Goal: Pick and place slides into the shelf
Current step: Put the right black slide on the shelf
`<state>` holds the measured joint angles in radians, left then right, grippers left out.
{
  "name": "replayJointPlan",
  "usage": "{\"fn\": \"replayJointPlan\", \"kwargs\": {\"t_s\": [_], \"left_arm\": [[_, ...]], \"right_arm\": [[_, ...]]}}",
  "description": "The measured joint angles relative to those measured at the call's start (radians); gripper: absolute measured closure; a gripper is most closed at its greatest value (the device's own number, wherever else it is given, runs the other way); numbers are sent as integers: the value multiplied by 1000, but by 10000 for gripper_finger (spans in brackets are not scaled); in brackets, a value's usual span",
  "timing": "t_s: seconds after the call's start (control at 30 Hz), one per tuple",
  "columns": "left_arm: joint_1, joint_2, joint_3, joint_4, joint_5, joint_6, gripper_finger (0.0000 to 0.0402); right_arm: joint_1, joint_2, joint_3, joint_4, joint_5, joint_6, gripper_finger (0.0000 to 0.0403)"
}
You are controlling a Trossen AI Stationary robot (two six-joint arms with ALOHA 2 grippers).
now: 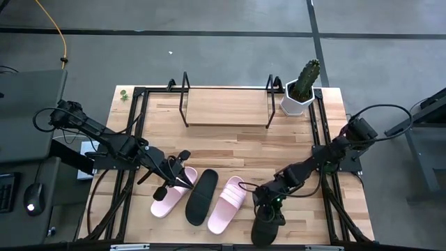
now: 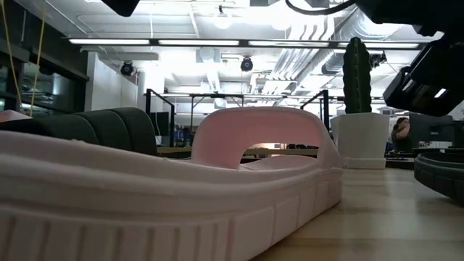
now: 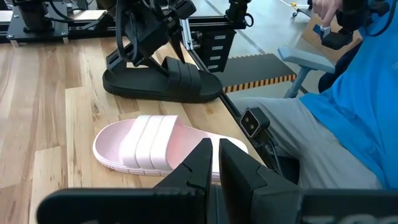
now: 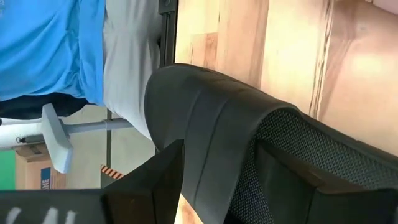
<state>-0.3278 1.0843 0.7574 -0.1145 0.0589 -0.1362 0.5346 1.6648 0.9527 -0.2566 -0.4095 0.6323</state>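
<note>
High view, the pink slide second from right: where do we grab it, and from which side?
Probably by the wide strap of that pink slide, coming down from above with one finger slipped under the strap and one on top. The sole lies flat on the table and the middle black slide sits close alongside, so its edges offer little room. The strap is the raised part.
</note>
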Motion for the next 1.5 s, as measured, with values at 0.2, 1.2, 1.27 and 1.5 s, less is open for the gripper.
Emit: {"fn": "replayJointPlan", "kwargs": {"t_s": [0.2, 1.2, 1.27, 1.5], "left_arm": [[0, 0, 0, 0, 0, 0, 383], [0, 0, 0, 0, -58, 8, 383], [0, 0, 0, 0, -87, 17, 383], [0, 0, 0, 16, -172, 39, 383]], "right_arm": [[4, 45, 0, 14, -14, 0, 217], [-25, 88, 2, 10, -80, -30, 399], [-35, 87, 2, -4, -87, -45, 398], [-90, 85, 2, -50, -126, -113, 401]]}}
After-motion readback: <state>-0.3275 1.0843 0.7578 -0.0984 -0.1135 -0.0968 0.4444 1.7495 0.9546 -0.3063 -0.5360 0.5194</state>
